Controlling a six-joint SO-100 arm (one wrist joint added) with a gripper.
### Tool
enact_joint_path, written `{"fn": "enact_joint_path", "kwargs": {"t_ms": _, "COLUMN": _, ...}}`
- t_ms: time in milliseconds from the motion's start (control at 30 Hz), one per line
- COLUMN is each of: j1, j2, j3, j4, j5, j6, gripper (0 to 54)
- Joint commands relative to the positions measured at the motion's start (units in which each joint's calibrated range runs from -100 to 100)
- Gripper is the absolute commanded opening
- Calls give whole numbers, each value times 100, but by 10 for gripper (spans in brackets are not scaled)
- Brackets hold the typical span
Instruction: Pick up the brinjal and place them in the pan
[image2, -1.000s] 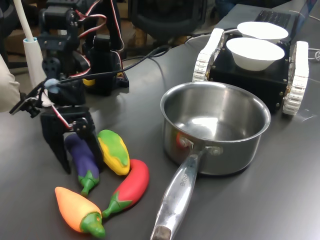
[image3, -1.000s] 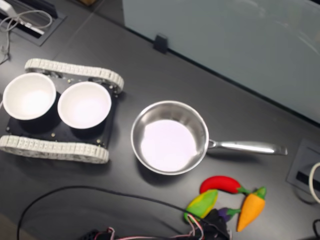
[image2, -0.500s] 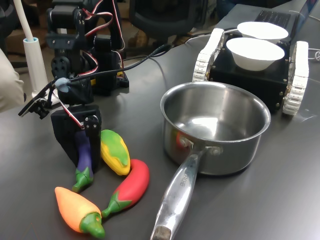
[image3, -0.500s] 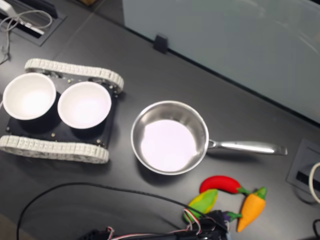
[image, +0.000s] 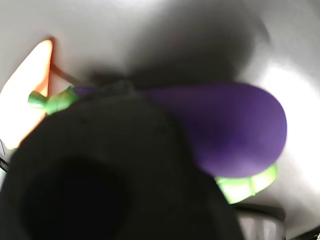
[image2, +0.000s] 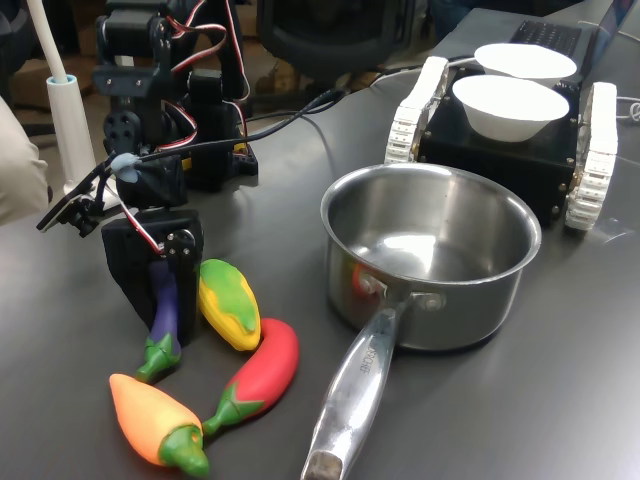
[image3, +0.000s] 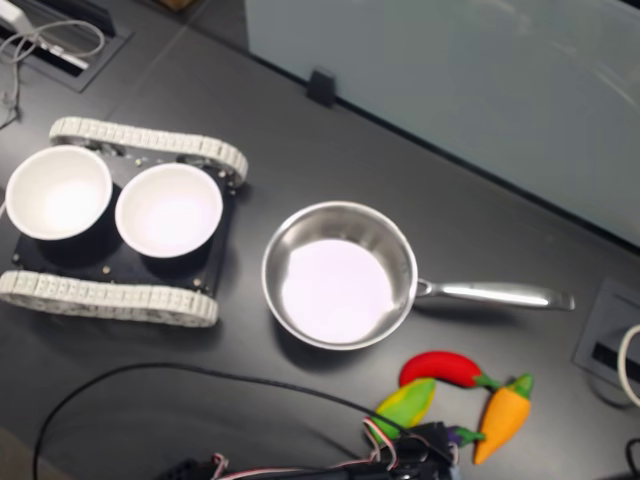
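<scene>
With the claw (image2: 165, 290) clenched on the brinjal (image2: 164, 318), its stem end low beside the orange toy (image2: 229, 303), lift straight up before swinging over the empty pan (image2: 430, 255).

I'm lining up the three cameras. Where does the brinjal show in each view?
Wrist view: the brinjal fills the middle, blurred.
First exterior view: brinjal at lower left, between the gripper's fingers.
Second exterior view: only its stem end shows at the bottom edge.
Shared landmark: the orange toy beside it.
</scene>
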Motion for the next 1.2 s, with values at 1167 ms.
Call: {"fn": "enact_joint_path", "kwargs": {"t_ms": 1167, "j1": 261, "j2": -502, "j3": -3177, "j4": 1240, "j5": -2935, "j6": -1087, "gripper": 0}}
